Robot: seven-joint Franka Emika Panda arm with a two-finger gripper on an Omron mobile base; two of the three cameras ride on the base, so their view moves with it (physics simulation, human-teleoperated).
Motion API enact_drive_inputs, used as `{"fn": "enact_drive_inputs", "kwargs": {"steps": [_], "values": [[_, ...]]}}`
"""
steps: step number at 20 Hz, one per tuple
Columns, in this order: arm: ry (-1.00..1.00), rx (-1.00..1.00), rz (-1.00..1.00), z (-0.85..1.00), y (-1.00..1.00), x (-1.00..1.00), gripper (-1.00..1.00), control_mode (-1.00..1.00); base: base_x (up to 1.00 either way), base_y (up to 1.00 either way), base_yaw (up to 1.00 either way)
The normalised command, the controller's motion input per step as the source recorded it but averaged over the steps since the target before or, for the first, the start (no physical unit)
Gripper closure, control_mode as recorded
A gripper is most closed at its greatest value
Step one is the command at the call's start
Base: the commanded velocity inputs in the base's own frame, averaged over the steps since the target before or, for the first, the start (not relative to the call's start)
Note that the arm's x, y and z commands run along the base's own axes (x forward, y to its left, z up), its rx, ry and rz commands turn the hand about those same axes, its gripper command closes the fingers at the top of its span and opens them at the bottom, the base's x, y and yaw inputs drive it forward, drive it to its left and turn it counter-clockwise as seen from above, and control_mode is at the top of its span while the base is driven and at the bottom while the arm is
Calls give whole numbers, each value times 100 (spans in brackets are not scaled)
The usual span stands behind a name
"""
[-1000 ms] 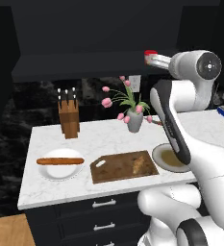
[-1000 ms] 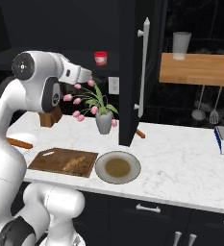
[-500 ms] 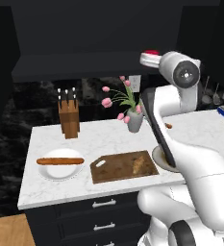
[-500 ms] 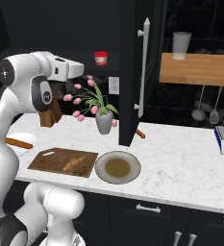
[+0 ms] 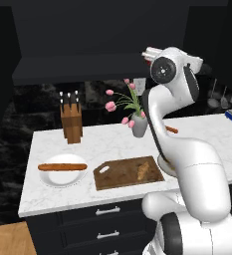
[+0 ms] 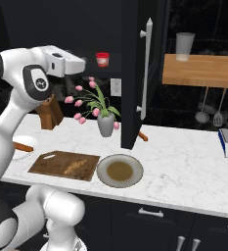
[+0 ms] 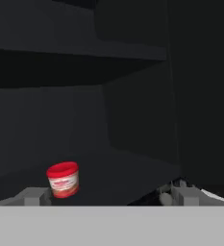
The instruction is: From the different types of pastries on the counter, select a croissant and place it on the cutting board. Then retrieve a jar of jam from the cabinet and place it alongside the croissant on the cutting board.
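Pincer (image 7: 104, 196) stood wide, empty — raised at the cabinet (image 6: 130, 29) shelf, short of the jar of jam (image 7: 63, 179), which sat upright there. Croissant (image 5: 143, 169) lay on the cutting board (image 5: 118, 175) — table (image 6: 184, 162) below.

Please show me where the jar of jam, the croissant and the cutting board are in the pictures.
jar of jam (image 7: 63, 180): hand view, on the paler band of its red body.
croissant (image 6: 75, 167): right base view, on its tan middle.
cutting board (image 5: 118, 175): left base view, on bare wood left of the croissant.
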Motion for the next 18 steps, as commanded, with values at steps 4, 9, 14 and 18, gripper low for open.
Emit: {"fn": "enact_drive_inputs", "kwargs": {"steps": [4, 9, 14, 18], "values": [[6, 26, -19, 0, 11, 6, -100, -100, 0, 0, 0], [10, 11, -11, 14, -13, 2, -100, -100, 0, 0, 0], [5, -5, 0, 13, 25, 0, -100, -100, 0, 0, 0], [16, -3, 0, -2, 0, 7, -100, -100, 0, 0, 0]]}}
